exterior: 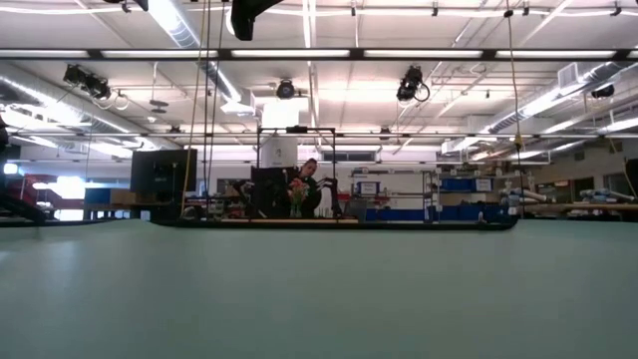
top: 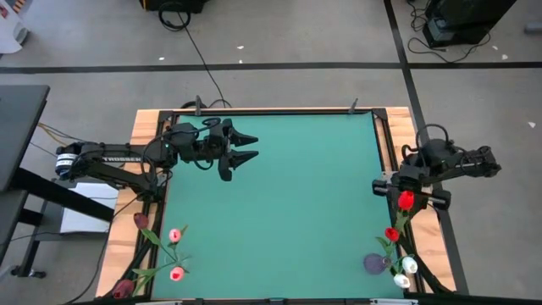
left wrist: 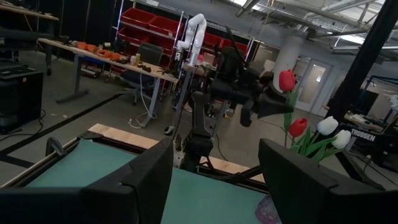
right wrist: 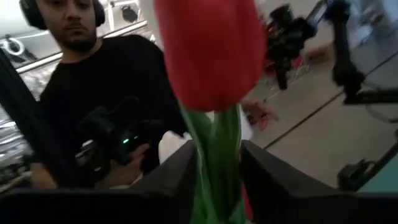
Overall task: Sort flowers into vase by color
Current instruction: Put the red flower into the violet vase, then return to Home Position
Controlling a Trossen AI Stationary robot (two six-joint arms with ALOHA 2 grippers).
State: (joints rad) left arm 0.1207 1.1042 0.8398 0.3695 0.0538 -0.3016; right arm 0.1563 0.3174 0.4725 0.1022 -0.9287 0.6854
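Right gripper (right wrist: 214, 165) at the table's right edge, fingers loosely around a red tulip's (top: 406, 200) stem, barely pinching. Left gripper (top: 246, 146) spread, empty. Tulip looks light, floppy, slippery-stemmed; best pinched mid-stem below the head.

Flowers (top: 172, 254) lie at both near corners of the table (top: 279, 212).

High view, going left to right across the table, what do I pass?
Dark red tulip → pink tulips → left hand → purple vase → right hand around a red tulip. The other red tulip and the white ones overlap that stretch, so I leave them out.
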